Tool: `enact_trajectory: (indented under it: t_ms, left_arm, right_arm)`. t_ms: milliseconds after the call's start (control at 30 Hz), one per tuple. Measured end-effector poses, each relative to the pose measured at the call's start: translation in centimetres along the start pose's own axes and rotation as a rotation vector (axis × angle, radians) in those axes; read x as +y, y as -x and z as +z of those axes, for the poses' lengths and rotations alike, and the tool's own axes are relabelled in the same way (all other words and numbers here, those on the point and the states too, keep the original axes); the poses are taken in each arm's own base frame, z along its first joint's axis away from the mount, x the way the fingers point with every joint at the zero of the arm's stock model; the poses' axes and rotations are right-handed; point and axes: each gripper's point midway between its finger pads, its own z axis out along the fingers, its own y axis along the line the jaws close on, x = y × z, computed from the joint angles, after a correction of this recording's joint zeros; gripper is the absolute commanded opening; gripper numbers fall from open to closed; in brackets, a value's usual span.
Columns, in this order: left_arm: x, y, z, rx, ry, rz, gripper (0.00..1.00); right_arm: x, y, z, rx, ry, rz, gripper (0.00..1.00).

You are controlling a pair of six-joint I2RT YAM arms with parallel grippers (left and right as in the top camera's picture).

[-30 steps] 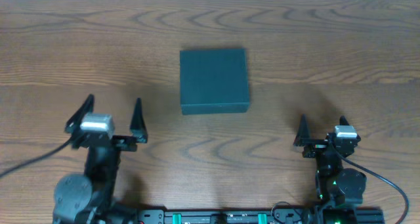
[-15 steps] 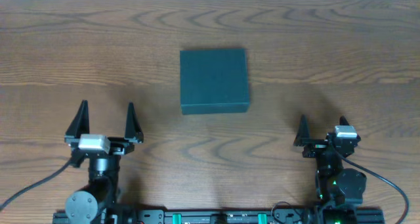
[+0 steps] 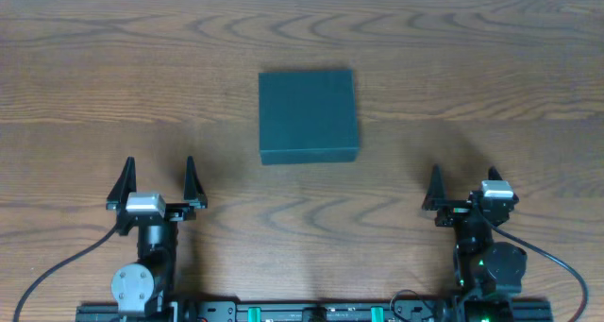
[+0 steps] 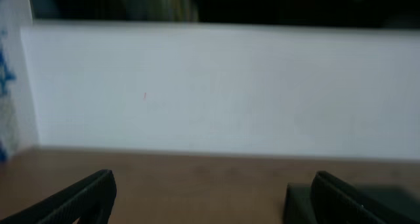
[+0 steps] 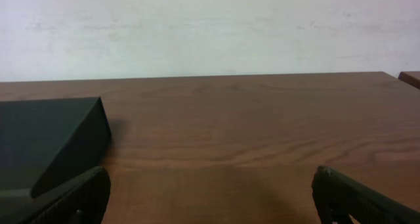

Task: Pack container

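The container [image 3: 309, 115] is a dark green square box with its lid shut, in the middle of the wooden table. It also shows in the right wrist view [image 5: 46, 142] at the left, and a dark corner of it shows in the left wrist view [image 4: 298, 201]. My left gripper [image 3: 157, 176] is open and empty near the front left, below and left of the container. My right gripper [image 3: 462, 180] is open and empty near the front right. In the wrist views both left gripper [image 4: 213, 198] and right gripper [image 5: 210, 194] have only bare wood between their fingers.
The wooden table [image 3: 491, 67] runs to a white wall at the back [image 5: 210, 27]. The arm bases and cables sit along the front edge [image 3: 311, 313].
My left arm has drawn back toward its base and turned to face straight ahead, its gripper still open. The right arm and the container have not moved.
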Motion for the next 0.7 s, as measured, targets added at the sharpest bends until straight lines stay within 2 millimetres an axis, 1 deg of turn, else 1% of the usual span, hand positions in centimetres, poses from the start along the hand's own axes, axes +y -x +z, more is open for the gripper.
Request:
enact_trajectory:
  t_ms: [167, 300, 333, 700]
  left_arm:
    - [0.4, -3.1, -0.2, 0.125, 0.005, -0.005, 0.95]
    - [0.4, -6.2, -0.8, 0.256, 0.006, -0.028, 0.95]
    - [0.4, -6.7, -0.9, 0.278, 0.01, -0.038, 0.95]
    - [0.4, -6.7, -1.0, 0.283, 0.013, -0.057, 0.95]
  right_arm:
    - [0.0, 0.0, 0.0, 0.0, 0.0, 0.0, 0.99]
    - [0.0, 0.0, 0.0, 0.0, 0.0, 0.0, 0.99]
    - [0.0, 0.0, 0.0, 0.001, 0.0, 0.0, 0.99]
    - [0.0, 0.0, 0.0, 0.0, 0.0, 0.0, 0.99]
